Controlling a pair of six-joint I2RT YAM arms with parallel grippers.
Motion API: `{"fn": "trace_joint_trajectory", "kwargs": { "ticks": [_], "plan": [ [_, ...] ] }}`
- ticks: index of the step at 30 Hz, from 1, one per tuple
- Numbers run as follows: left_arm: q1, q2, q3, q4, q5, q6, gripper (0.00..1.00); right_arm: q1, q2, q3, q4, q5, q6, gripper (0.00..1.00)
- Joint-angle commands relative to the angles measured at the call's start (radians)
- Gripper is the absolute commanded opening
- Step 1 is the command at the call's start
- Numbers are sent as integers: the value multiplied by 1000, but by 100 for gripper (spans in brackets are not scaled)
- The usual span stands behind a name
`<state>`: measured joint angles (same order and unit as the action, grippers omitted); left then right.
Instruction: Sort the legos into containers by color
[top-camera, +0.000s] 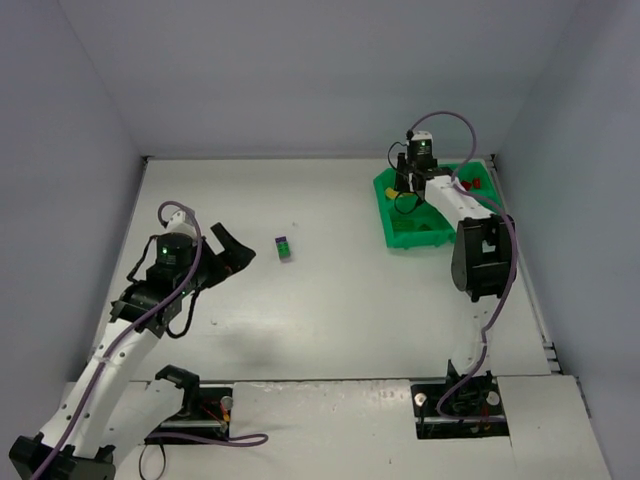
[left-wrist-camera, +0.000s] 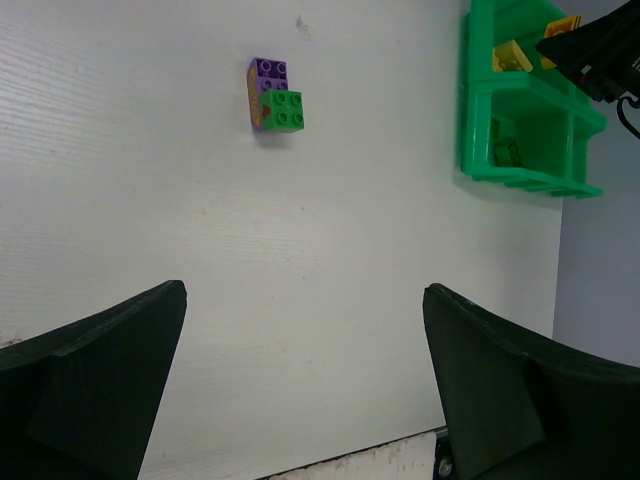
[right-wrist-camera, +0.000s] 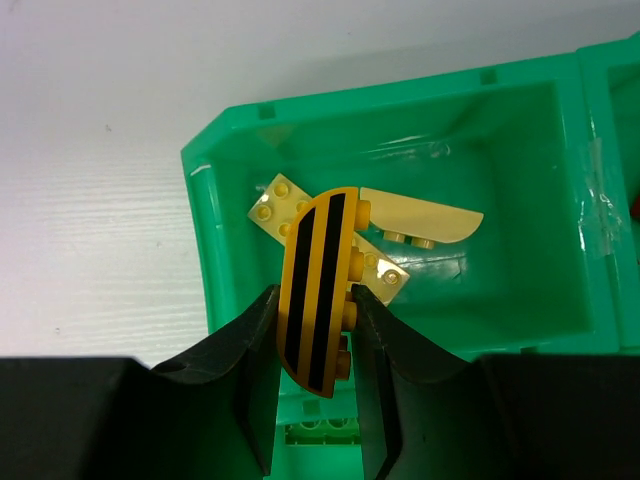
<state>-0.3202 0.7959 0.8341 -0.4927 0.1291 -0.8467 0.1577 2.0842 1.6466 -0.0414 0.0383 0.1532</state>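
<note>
The right claw is clamped on a yellow brick with black stripes, held over a green tray compartment where pale yellow legos lie. The left claw is spread wide and empty over the white worktop. A joined purple and green brick pair is seen upper left.

Left pincer spread wide; right pincer clamped, arm outstretched

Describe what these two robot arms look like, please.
The left arm and right arm are white tubes with chunky black joints. A lilac-grey cable loops along each, and a small green light glows near each wrist. The fingers are broad, matte-black wedges.
</note>
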Motion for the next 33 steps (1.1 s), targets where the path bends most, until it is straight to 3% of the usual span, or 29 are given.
{"fn": "trace_joint_trajectory", "kwargs": {
  "ticks": [1,4,6,9,14,20,25,27,29,32,33],
  "plan": [
    [1,19,53,60,17,-6,97,-7,-1,58,14,21,11,7],
    [1,23,57,63,15,-2,97,-12,8,65,12,21,14,7],
    [1,26,60,65,14,6,97,-12,11,71,12,22,14,14],
    [1,32,62,66,14,9,98,-15,16,82,11,21,13,30],
    [1,40,60,78,15,6,97,-21,11,82,9,21,14,50],
    [3,46,62,83,15,5,97,-18,-48,56,8,8,9,54],
    [1,48,59,77,-3,0,97,32,-177,-8,8,-116,-30,35],
    [1,48,60,68,-17,0,97,109,-211,-36,8,-152,-58,34],
    [3,43,62,53,-25,0,97,167,-254,-80,8,-164,-79,39],
    [3,39,76,16,-54,0,97,279,-273,-117,-1,-192,-44,53],
    [4,37,80,6,-69,-2,97,330,-266,-122,-9,-204,-29,62]
  ]
}}
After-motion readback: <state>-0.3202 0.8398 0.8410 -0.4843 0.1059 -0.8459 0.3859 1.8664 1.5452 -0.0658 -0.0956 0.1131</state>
